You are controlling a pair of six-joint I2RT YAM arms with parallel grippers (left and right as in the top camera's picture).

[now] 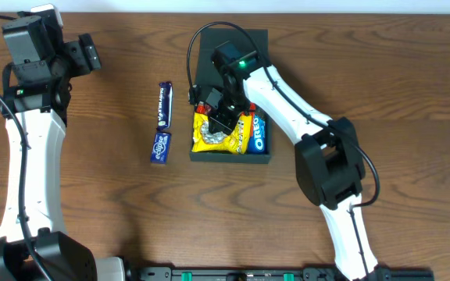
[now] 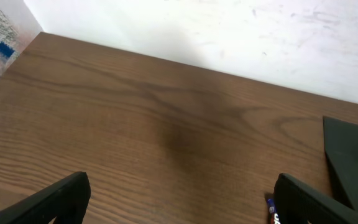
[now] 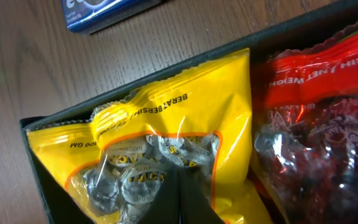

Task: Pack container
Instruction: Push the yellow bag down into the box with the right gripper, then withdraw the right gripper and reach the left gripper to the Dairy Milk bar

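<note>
The dark teal container (image 1: 231,158) stands open at the table's back middle, its flap lid (image 1: 209,55) lying flat behind it. Inside lie a yellow candy bag (image 1: 209,139), a blue Oreo packet (image 1: 259,134) and a red bag (image 1: 203,105). My right gripper (image 1: 223,117) is over the box, its fingers (image 3: 180,193) shut together and resting on the yellow bag (image 3: 166,112), with the red bag (image 3: 322,124) beside it. My left gripper (image 1: 92,53) is open and empty at the far left, above bare table (image 2: 179,205).
Two blue snack bars (image 1: 166,104) (image 1: 160,147) lie on the table just left of the box. One bar's tip (image 2: 270,208) and the lid's corner (image 2: 353,155) show in the left wrist view. A blue packet (image 3: 98,9) lies outside the box wall (image 3: 48,186).
</note>
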